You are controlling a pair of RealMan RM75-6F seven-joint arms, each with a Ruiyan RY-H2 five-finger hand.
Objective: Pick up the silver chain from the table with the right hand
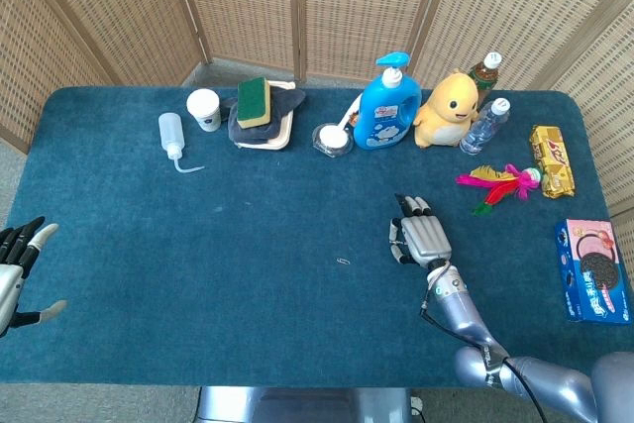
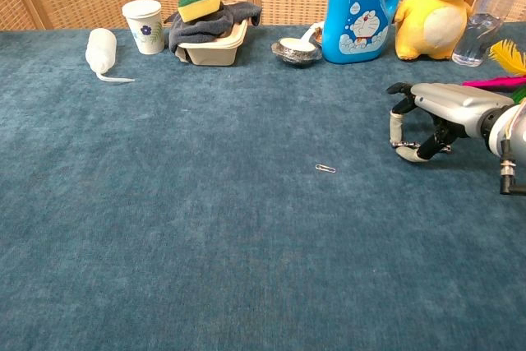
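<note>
My right hand (image 1: 424, 238) rests palm down on the blue table (image 1: 248, 245), right of centre. In the chest view the right hand (image 2: 436, 113) has its fingers curled down, and a fingertip (image 2: 396, 125) meets the thumb at the cloth. A short silvery bit of the silver chain (image 2: 445, 150) shows under the palm, pinched there. The other end of the chain shows right of the thumb. My left hand (image 1: 20, 269) hangs off the table's left edge with its fingers spread and nothing in it.
A small paper clip (image 2: 325, 168) lies left of the right hand. Along the back stand a squeeze bottle (image 1: 171, 134), paper cup (image 1: 204, 109), sponge on a tray (image 1: 255, 101), blue detergent bottle (image 1: 385, 106) and yellow toy (image 1: 448, 109). Feathers (image 1: 500, 181) and snack packs (image 1: 592, 269) lie at the right.
</note>
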